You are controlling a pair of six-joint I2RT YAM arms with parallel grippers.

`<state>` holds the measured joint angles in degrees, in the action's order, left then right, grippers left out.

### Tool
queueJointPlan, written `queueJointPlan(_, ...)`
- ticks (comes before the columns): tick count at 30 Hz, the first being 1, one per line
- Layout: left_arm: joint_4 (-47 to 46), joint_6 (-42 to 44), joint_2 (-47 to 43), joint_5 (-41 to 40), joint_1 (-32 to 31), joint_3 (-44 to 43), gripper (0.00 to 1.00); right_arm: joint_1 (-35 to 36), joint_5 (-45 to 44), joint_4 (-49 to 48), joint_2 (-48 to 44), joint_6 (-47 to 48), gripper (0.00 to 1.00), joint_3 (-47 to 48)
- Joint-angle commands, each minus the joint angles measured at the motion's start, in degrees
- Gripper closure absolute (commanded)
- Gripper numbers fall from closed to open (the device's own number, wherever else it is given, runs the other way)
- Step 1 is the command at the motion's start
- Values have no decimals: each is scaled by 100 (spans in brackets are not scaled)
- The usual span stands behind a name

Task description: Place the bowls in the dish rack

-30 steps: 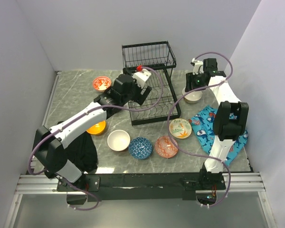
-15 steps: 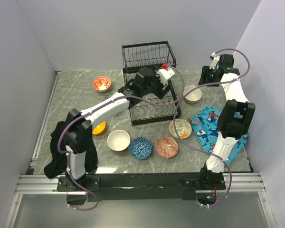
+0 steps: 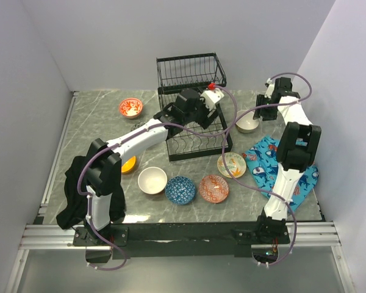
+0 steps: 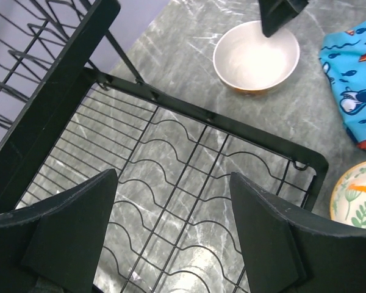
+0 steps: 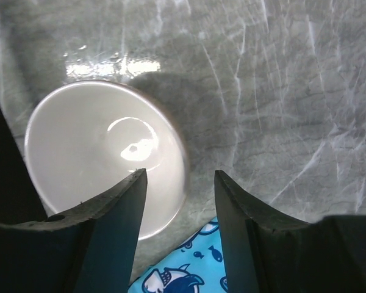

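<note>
— Marbled desk (image 3: 97,122): where is the dish rack (image 3: 190,72) found?
— At mid-desk. The left end effector (image 4: 172,177) is held wide and empty over its lower tray (image 4: 171,140); the right end effector (image 5: 180,174) is spread, empty, above a white bowl (image 5: 91,152) beside the rack.

The overhead camera sits high behind the arm bases, which lie at the bottom of its frame. It looks down and forward over the whole marble table (image 3: 97,122), with the dish rack (image 3: 192,104) at upper centre. The left wrist camera peers steeply down past the left gripper (image 4: 171,226) onto the rack's lower tray, close up. The beige bowl (image 4: 256,58) and the whale-print cloth (image 4: 354,79) are at upper right. The right wrist camera hangs closer still, almost straight above that bowl, behind the right gripper (image 5: 180,207). All three views share the bowl and the cloth.
</note>
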<state>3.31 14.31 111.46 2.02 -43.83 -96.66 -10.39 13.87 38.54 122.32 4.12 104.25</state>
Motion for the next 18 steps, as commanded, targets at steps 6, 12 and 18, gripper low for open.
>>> queueJointPlan(6, 3, -59, -335, -185, 33, -37, 19, 28, -350, -163, 169, 36, 53, 245)
queueJointPlan(12, 3, -94, -379, -185, 59, 60, 19, 81, -359, -181, 222, 89, 59, 228)
queueJointPlan(18, 82, -95, -406, -413, 68, 77, 19, 169, -315, -207, 406, 71, 65, 403)
